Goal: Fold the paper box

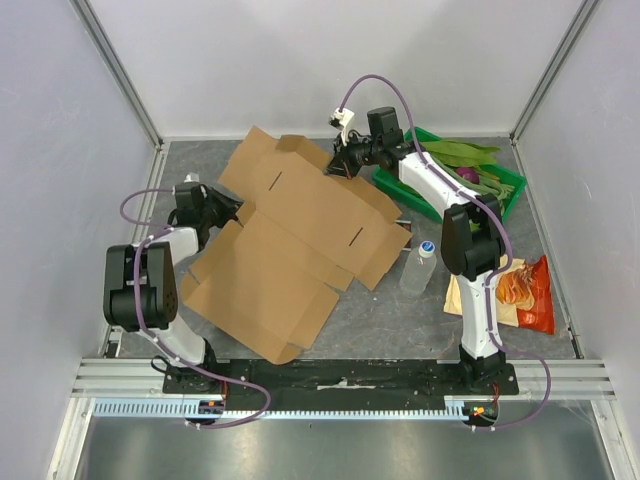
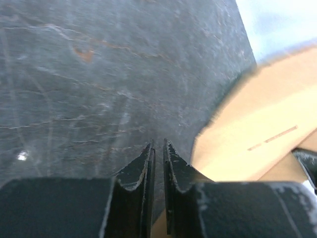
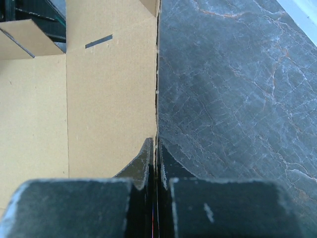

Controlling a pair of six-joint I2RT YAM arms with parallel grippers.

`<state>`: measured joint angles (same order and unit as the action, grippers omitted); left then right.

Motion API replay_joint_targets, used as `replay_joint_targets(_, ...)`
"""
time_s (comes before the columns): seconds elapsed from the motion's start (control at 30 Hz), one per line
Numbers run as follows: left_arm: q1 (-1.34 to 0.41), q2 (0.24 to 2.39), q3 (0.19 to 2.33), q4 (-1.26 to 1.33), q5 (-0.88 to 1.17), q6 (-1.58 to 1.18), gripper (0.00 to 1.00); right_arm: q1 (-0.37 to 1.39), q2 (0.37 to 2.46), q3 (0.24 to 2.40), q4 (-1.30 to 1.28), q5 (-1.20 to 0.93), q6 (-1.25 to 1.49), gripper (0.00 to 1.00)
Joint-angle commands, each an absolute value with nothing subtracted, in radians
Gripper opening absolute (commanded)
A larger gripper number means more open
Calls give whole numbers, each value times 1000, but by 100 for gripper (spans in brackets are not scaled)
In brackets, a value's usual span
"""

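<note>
"Brown corrugated cardboard, unprinted, creased all over: the paper box [image 1: 300, 235] lies opened out in the middle of the dark grey marbled tabletop [image 1: 385, 322], between the two arms. How does it handle, you reckon?"

"Light and stiff across each panel, I'd say, but it hinges readily at every crease. Grab a panel's middle and it just bows. Better to take a free edge, close to a score line, so the flap swings as one piece. It creases for good if crushed, too."

"And the right gripper [image 3: 156, 142]?"

"Jaws together, pinched on the far edge of the card. From the wrist, that edge runs straight into the fingertips, panel on one side and bare table on the other."

"Left gripper [image 2: 158, 145]?"

"Down at the box's left edge. A thin slit shows between its fingers, with the table behind. Card sits just beside and under them. Whether it's nipping any, I cannot tell."
</note>
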<state>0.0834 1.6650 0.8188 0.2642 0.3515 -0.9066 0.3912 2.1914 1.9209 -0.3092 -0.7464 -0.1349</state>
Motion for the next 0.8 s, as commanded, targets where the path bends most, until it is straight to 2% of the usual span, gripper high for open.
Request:
replay_joint_targets(0.0,38,1571,853,290,324,-749,18,410,2158,1910,-247,-739,-117,0)
replay_joint_targets(0.07,-29,1533,900,189,232,-668,16,414,2158,1911,-247,-720,-110,0)
replay_joint_targets(0.2,-136,1523,966,-44,-100,-511,13,429,2155,1913,-244,-681,-106,0)
replay_joint_targets(0.33,-213,1558,999,-164,-253,-459,11,437,2152,1910,-236,-663,-98,0)
replay_joint_targets(0.4,-213,1556,1009,-163,-244,-459,15,439,2155,1911,-238,-666,-92,0)
replay_joint_targets(0.43,-213,1549,1012,-157,-232,-454,23,439,2154,1910,-236,-666,-92,0)
replay_joint_targets(0.5,-213,1522,1032,-160,-203,-449,30,439,2148,1901,-238,-664,-97,0)
replay_joint_targets(0.53,-213,1514,1040,-166,-196,-452,37,439,2145,1901,-238,-664,-98,0)
replay_joint_targets(0.63,-213,1480,1074,-212,-178,-466,37,437,2138,1901,-242,-664,-101,0)
replay_joint_targets(0.77,-213,1431,1080,-235,-179,-486,26,439,2138,1902,-244,-672,-101,0)
